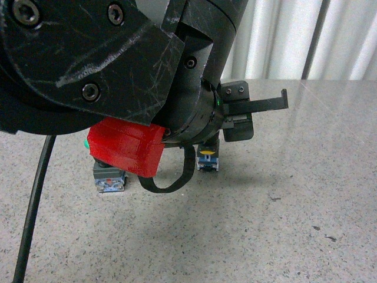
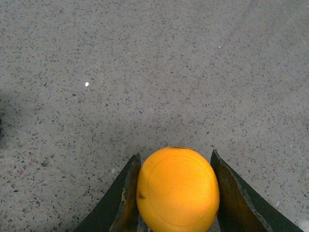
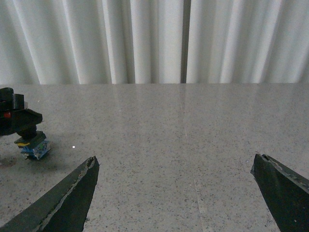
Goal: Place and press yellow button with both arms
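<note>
**Step in hand: placing.** The left pincer (image 2: 175, 157) is clamped on the yellow button (image 2: 177, 191), with one finger on each side of the cap. In the front view, the button's bluish base with its yellow tab sits under the left arm, just off picture centre toward 5 o'clock. It is at or just above the desk (image 1: 306, 206); contact cannot be confirmed. A second button (image 1: 109, 177), with green showing at its top, stands apart at 9 o'clock from it. The right pincer (image 3: 175, 159) is spread wide, empty and well apart from the button.

**Next move, as judged:**
1. Seat the base flat on the desk.
2. Free the cap, since the grip lies on the cap itself.
3. Raise the left pincer, close it over the cap and press straight down.
</note>
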`<control>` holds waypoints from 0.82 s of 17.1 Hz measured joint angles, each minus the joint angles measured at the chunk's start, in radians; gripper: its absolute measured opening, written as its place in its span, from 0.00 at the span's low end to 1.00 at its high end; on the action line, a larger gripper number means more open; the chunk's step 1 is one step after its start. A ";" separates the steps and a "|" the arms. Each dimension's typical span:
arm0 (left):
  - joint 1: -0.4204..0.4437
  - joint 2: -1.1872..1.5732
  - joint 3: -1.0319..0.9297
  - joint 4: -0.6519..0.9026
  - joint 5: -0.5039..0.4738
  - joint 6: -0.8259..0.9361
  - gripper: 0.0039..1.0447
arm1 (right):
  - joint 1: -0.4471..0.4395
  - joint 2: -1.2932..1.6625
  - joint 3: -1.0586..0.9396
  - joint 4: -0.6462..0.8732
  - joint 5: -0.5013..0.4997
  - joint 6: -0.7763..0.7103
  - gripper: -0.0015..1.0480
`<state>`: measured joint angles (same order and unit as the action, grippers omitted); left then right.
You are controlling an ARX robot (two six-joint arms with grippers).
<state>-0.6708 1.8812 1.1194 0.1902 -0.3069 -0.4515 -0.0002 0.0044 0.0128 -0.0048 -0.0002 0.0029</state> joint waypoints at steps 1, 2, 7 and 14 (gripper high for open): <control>-0.001 0.003 0.004 -0.002 0.000 -0.009 0.33 | 0.000 0.000 0.000 0.000 0.000 0.000 0.94; -0.002 0.008 0.010 -0.003 0.000 -0.019 0.33 | 0.000 0.000 0.000 0.000 0.000 0.000 0.94; -0.002 0.016 0.019 -0.010 0.016 -0.066 0.67 | 0.000 0.000 0.000 0.000 0.000 0.000 0.94; 0.065 -0.219 -0.072 0.198 -0.157 0.172 0.94 | 0.000 0.000 0.000 0.000 0.000 0.000 0.94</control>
<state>-0.6056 1.6627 1.0470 0.3878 -0.4637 -0.2794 -0.0002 0.0044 0.0128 -0.0048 0.0002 0.0029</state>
